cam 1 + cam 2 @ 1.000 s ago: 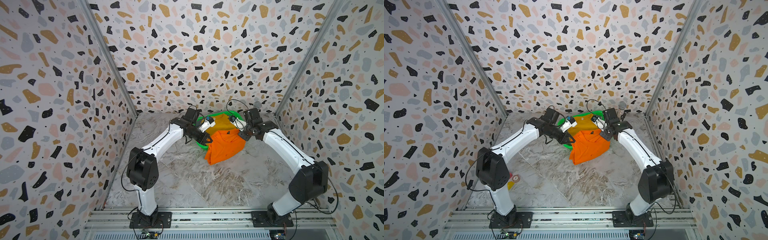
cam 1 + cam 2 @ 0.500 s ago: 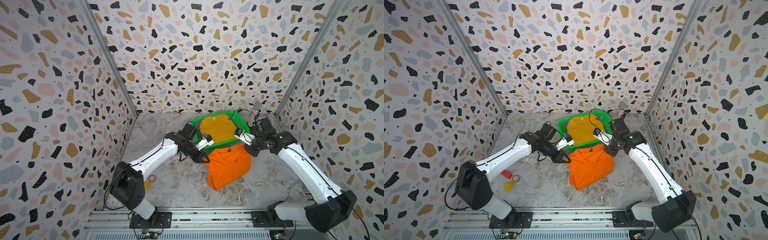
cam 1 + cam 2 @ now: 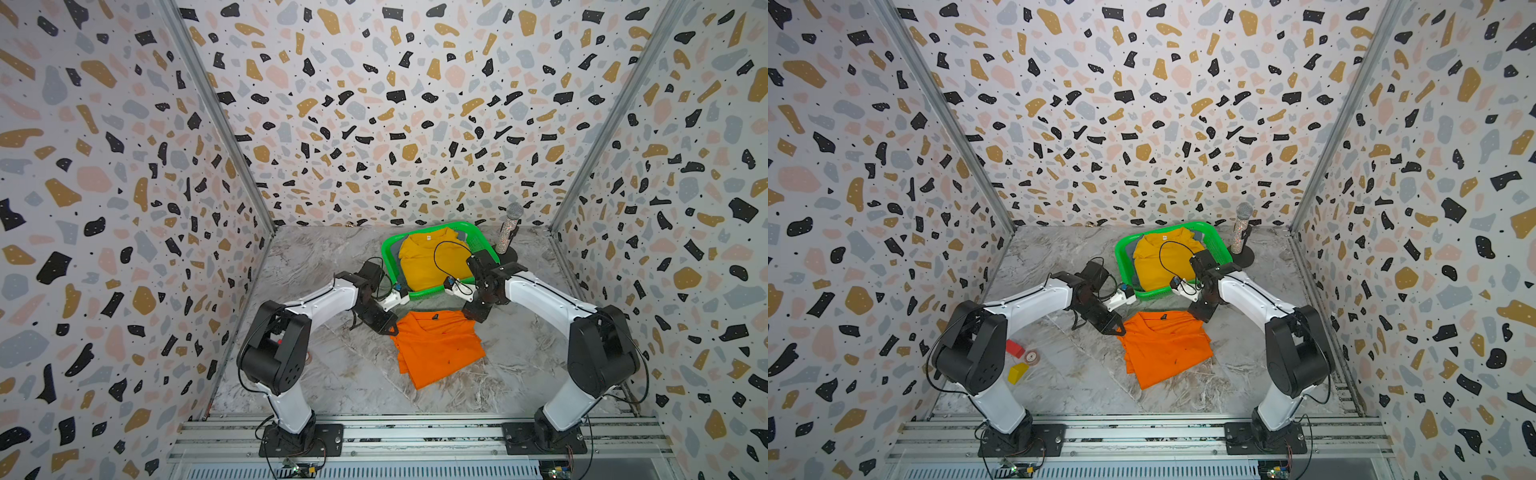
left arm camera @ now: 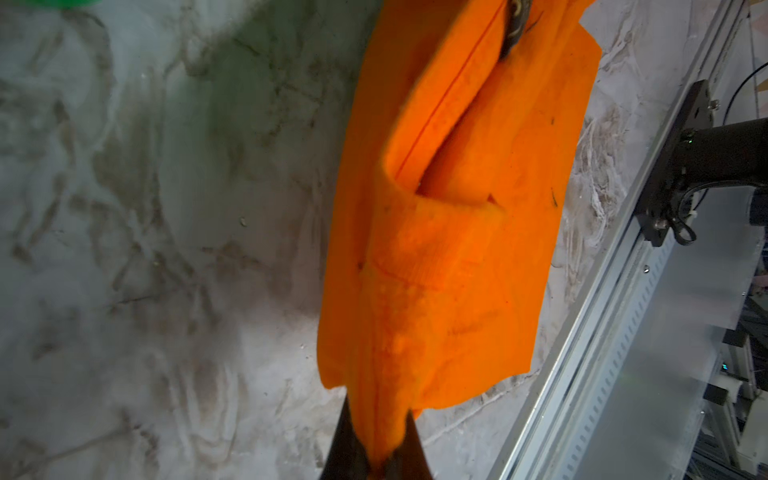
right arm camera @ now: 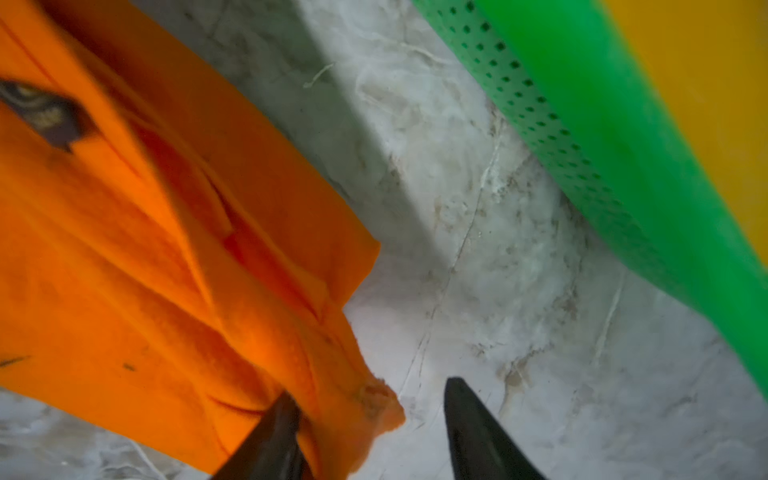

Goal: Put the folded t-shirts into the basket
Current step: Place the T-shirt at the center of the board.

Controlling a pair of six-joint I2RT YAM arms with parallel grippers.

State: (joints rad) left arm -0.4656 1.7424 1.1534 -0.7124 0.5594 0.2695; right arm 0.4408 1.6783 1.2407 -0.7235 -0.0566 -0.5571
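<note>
An orange shirt (image 3: 436, 349) lies flat on the bench (image 3: 332, 266), just in front of the basket (image 3: 387, 262) and not touching it, with a strip of bare bench between them. It is a rough rectangle set askew to the basket. Its folds have loosened, so layered edges show along one side, and it has a small dark label at the collar and a few dark specks.

The left tool (image 4: 376, 453) is clamped on one of the shirt's far corners, and the left wrist view shows cloth pinched between its jaws. The right tool (image 5: 370, 388) sits at the other far corner with its jaws apart. The cloth rests against one of its fingers (image 5: 270, 440) but is not pinched.

The green basket has low perforated walls and stands toward the back of the bench. A yellow shirt (image 3: 424, 262) inside covers most of its floor, and I cannot tell whether anything lies under it. A microphone (image 3: 509, 232) stands upright just beside the basket.

The step in hand looks like moving the orange shirt into the basket, and only one corner is secured. The next move probably calls for the right tool to close on its corner. Both tools would then lift evenly, clear the near wall and lay the shirt on the yellow one. Lifting by one corner would likely undo the fold.
</note>
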